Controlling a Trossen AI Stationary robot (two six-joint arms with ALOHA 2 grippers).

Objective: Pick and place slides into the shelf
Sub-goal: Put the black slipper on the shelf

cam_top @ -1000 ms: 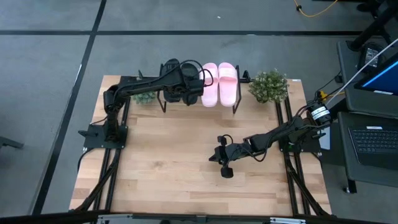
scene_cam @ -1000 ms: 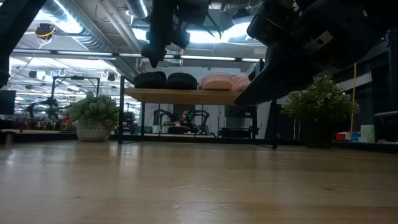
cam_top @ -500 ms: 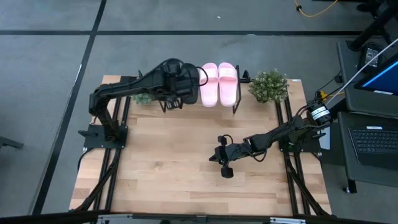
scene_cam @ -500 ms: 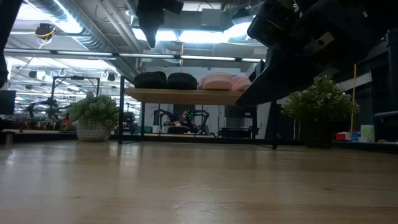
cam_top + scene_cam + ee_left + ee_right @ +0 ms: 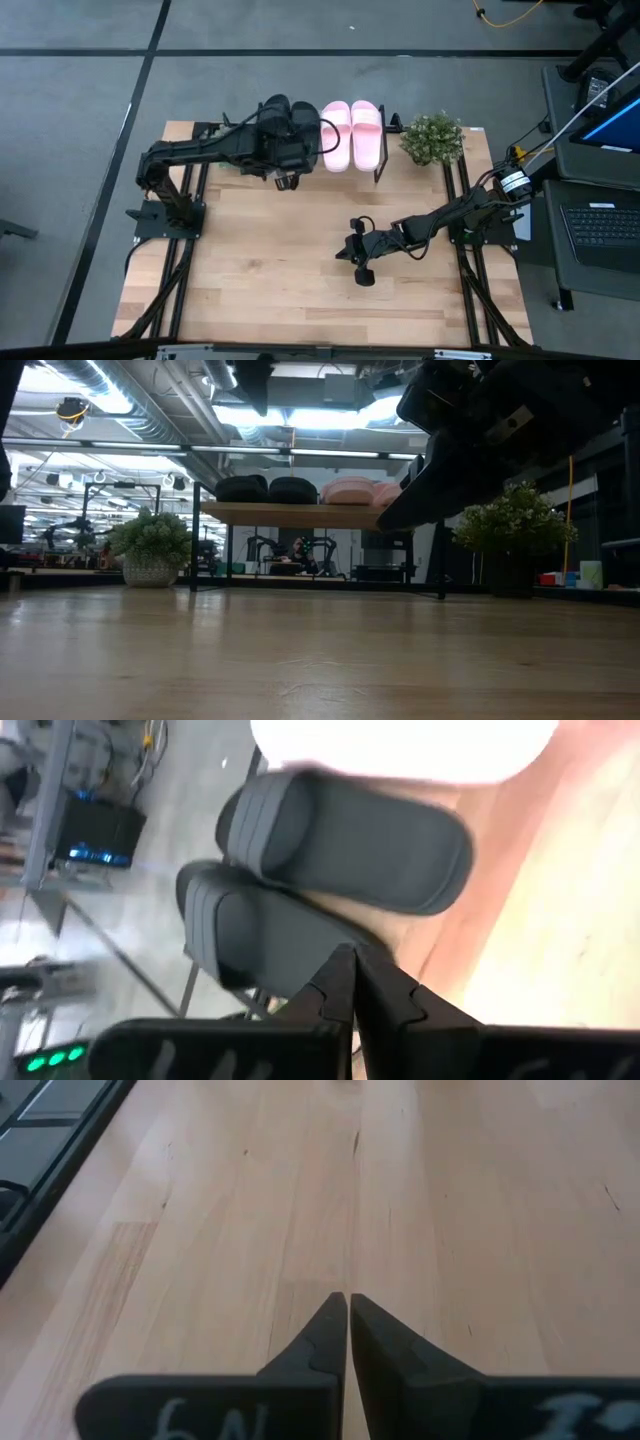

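Note:
Two black slides (image 5: pixel 290 120) and two pale pink slides (image 5: pixel 352 133) lie side by side, soles down, on the shelf's (image 5: pixel 300 514) wooden plank at the table's far edge. My left gripper (image 5: pixel 285 181) hangs shut and empty above the shelf, over the near part of the black slides. In the left wrist view its fingertips (image 5: pixel 355 965) meet, with the black slides (image 5: pixel 345 845) beyond them. My right gripper (image 5: pixel 350 252) waits shut over the middle of the table, its tips (image 5: pixel 347 1305) together above bare wood.
A potted plant (image 5: pixel 432 137) stands right of the shelf, and another plant (image 5: pixel 150 545) left of it, partly under my left arm in the high view. The wooden tabletop (image 5: pixel 280 270) lies bare in front. A laptop (image 5: pixel 600 225) sits beyond the table's right edge.
My left gripper has shut with nothing between its fingers. It has drawn back over the black slides toward the table's near edge and risen, nearing the top of the low view. The black slides stay on the shelf.

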